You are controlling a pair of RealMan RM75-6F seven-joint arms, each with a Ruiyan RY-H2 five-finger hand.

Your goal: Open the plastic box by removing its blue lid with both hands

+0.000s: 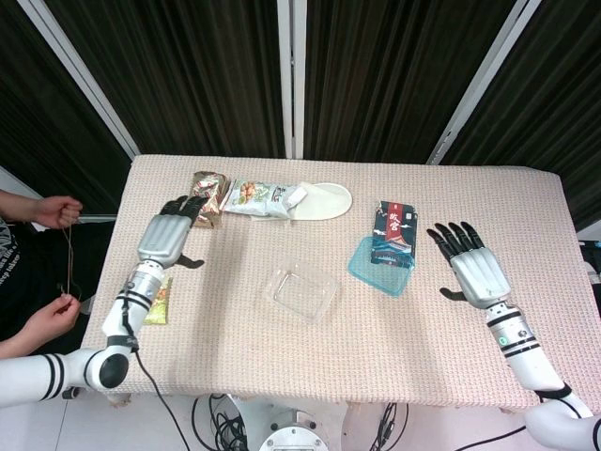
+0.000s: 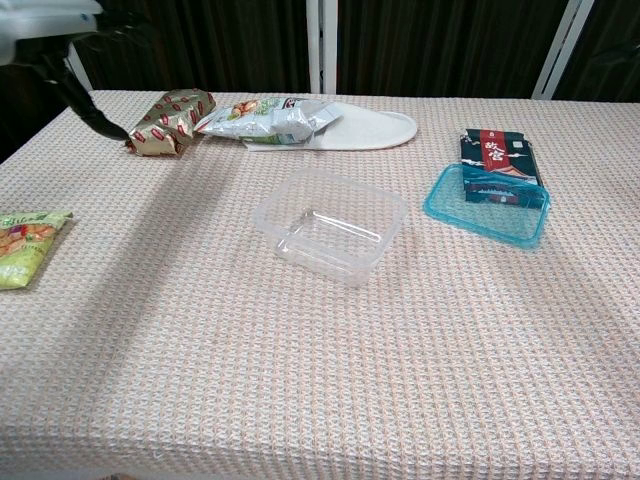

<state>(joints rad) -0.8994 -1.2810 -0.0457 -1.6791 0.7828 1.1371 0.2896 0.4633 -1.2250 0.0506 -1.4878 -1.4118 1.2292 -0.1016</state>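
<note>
1. So basically the job looks done: the blue lid point(image 1: 381, 266) is off and lying right of center, its far edge overlapping the dark snack packet point(image 1: 395, 225), while the clear plastic box point(image 1: 302, 293) sits open mid-table.
2. Next move, I'd guess, is nothing fancy, just keeping both arms clear of the box.
3. Left hand point(image 1: 167, 237) hovers at the left side of the frame near the brown snack bag point(image 1: 206, 198), palm down, fingers stretched out, holding nothing.
4. Right hand point(image 1: 473, 265) is over at the right side, fingers spread flat and pointing toward the top of the frame, also empty, well apart from the lid.
</note>
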